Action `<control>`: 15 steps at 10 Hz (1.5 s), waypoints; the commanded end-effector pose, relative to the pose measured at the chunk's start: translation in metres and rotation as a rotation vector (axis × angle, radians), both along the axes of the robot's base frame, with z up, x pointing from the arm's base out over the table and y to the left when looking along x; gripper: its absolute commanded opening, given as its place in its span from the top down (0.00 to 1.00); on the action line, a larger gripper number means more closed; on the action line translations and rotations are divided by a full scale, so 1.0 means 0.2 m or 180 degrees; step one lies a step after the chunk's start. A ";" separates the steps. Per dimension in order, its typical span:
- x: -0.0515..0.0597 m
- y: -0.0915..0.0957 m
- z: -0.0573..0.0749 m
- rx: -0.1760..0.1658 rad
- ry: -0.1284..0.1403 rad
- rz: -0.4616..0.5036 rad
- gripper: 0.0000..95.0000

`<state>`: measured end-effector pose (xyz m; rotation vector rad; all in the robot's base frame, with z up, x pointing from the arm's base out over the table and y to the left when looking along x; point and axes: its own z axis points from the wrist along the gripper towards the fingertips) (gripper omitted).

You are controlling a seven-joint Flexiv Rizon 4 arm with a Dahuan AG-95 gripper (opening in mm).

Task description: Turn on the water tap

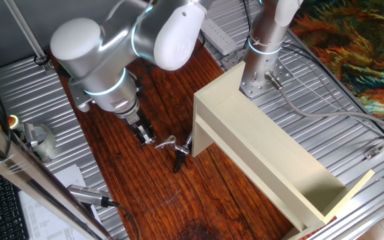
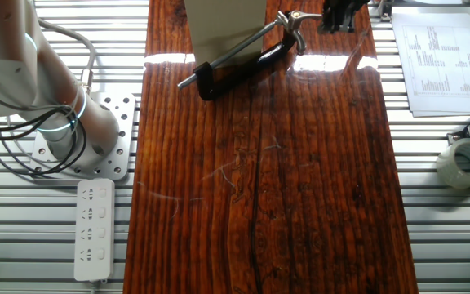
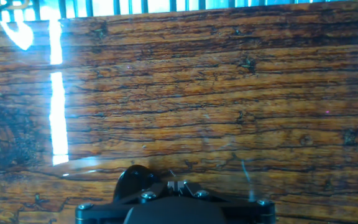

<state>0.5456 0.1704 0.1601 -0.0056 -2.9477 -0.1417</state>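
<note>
The water tap lies at the foot of the cream box [image 1: 265,147], with a thin silvery lever [image 1: 167,142] and a black curved spout [image 1: 179,161]. In the other fixed view the lever [image 2: 294,17] is at the top and the black spout [image 2: 247,67] and silver stem run down-left from it. My gripper [image 1: 145,137] hangs just left of the lever, close to it; I cannot tell whether it touches. It also shows in the other fixed view [image 2: 337,16], right of the lever. The fingers look pressed together and empty. The hand view shows mostly wood and the gripper body [image 3: 178,186]; the tap's black end shows beside the gripper.
The wooden board [image 2: 259,188] lies between ribbed metal surfaces. A tape roll [image 2: 466,159] and a paper sheet [image 2: 439,61] are on one side. A power strip [image 2: 94,229] and the arm's base [image 2: 72,135] are on the other. A pen-like tool [image 1: 89,195] lies near the front.
</note>
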 end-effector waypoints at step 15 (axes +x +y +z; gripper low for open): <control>-0.01 0.02 0.01 -0.0183 -0.0194 0.0420 1.00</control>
